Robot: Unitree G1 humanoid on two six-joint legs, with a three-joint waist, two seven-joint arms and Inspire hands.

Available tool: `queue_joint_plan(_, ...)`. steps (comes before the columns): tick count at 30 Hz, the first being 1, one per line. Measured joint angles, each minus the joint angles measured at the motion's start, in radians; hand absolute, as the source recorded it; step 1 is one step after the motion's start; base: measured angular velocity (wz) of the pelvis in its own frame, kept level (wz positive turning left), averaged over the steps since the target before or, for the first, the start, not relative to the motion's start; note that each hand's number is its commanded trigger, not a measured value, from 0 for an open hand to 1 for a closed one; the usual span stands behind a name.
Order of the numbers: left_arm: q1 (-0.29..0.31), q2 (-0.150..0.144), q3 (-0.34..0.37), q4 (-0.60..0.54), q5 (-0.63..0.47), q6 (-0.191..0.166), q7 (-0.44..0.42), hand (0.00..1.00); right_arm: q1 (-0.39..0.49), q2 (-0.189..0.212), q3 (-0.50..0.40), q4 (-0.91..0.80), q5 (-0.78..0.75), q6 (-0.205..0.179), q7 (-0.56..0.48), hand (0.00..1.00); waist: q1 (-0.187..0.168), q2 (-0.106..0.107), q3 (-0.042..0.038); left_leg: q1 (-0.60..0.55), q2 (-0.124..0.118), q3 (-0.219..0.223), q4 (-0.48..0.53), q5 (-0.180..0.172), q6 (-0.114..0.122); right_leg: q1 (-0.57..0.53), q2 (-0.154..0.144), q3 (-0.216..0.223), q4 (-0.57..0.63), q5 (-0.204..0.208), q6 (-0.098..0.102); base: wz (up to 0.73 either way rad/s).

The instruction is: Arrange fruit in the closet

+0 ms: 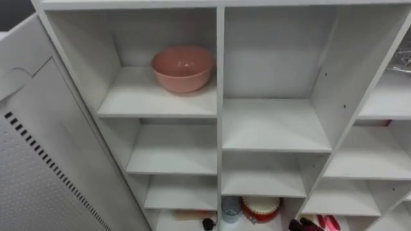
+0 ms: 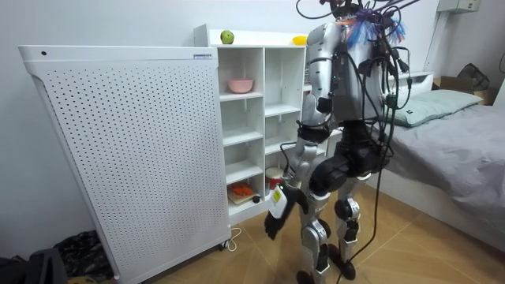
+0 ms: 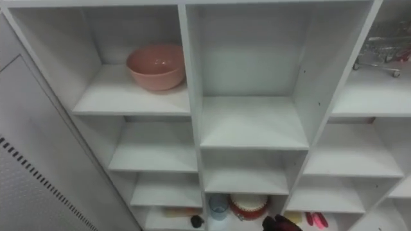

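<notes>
I stand facing the open white closet point(image 1: 219, 96), close to its shelves. A green apple point(image 2: 227, 37) and a yellow fruit point(image 2: 299, 40) lie on the closet's top. A pink bowl point(image 1: 182, 67) sits alone on the upper left shelf. My left hand point(image 2: 275, 216) hangs low at knee height before the bottom shelves, its fingers straight and holding nothing. A dark tip at the bottom edge looks like my right hand point(image 3: 279, 224), with its fingers hidden. The middle compartments hold nothing.
A perforated panel on casters stands at my left. On the bottom shelf are a blue cup point(image 1: 231, 208), a red drum point(image 1: 261, 208) and orange items point(image 2: 241, 189). A bed point(image 2: 465, 150) lies to my right.
</notes>
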Motion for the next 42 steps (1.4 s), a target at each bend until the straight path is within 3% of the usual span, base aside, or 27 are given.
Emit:
queue_joint_plan(4,0.001,-0.001,-0.008,-0.017,0.000,0.032,-0.005,0.00,-0.059,-0.015,-0.035,0.032,0.156,0.020,0.039,1.00,0.014,-0.001,0.0011,-0.123,0.002,-0.006,0.096,-0.021,0.006,-0.116,-0.017,0.001,0.082,-0.020,0.001,0.15)
queue_joint_plan(8,0.004,0.008,-0.026,-0.075,-0.040,0.061,-0.013,0.00,-0.154,-0.059,-0.046,0.084,0.312,0.039,0.058,1.00,0.044,0.000,0.0006,-0.270,-0.002,-0.007,0.182,-0.021,0.005,-0.250,-0.030,0.000,0.148,-0.017,0.005,0.04)
queue_joint_plan(13,0.004,0.009,-0.045,-0.113,-0.041,0.070,-0.013,0.00,-0.229,-0.112,-0.076,0.094,0.382,0.059,0.070,1.00,0.060,0.001,-0.0011,-0.413,-0.003,-0.013,0.263,-0.021,0.010,-0.381,-0.038,0.008,0.216,-0.014,0.000,0.07)
queue_joint_plan(18,0.000,0.014,-0.065,-0.145,-0.088,0.082,-0.001,0.00,-0.332,-0.151,-0.117,0.095,0.436,0.060,0.070,1.00,0.058,0.007,-0.0044,-0.521,-0.011,-0.007,0.331,-0.025,0.016,-0.489,-0.079,-0.009,0.302,-0.029,-0.016,0.12)
queue_joint_plan(21,0.010,0.018,-0.068,-0.177,-0.088,0.082,0.002,0.00,-0.371,-0.181,-0.133,0.094,0.458,0.069,0.070,1.00,0.067,0.008,-0.0048,-0.561,-0.022,-0.005,0.360,-0.028,0.019,-0.536,-0.090,0.003,0.347,-0.045,-0.013,0.16)
queue_joint_plan(24,0.027,0.022,-0.074,-0.197,-0.109,0.085,0.003,0.00,-0.398,-0.193,-0.163,0.094,0.458,0.067,0.064,1.00,0.081,0.010,-0.0065,-0.591,-0.022,-0.004,0.392,-0.039,0.019,-0.569,-0.092,0.011,0.381,-0.053,-0.022,0.01)
queue_joint_plan(31,0.042,0.027,-0.085,-0.211,-0.128,0.090,0.002,0.00,-0.447,-0.219,-0.195,0.093,0.451,0.067,0.011,1.00,0.085,0.013,-0.0084,-0.620,-0.036,-0.006,0.406,-0.041,0.019,-0.599,-0.112,0.010,0.415,-0.071,-0.022,0.10)
queue_joint_plan(36,0.043,0.053,-0.102,-0.210,-0.135,0.079,0.002,0.00,-0.496,-0.238,-0.197,0.058,0.443,0.031,-0.023,1.00,0.081,0.015,-0.0103,-0.630,-0.033,-0.006,0.413,-0.040,0.021,-0.603,-0.121,-0.005,0.420,-0.074,-0.028,0.04)
queue_joint_plan(42,0.068,0.055,-0.102,-0.211,-0.139,0.075,0.011,0.00,-0.535,-0.258,-0.198,0.020,0.444,0.023,-0.078,1.00,0.073,0.014,-0.0109,-0.630,-0.033,-0.006,0.429,-0.041,0.027,-0.603,-0.122,0.000,0.438,-0.081,-0.026,0.03)
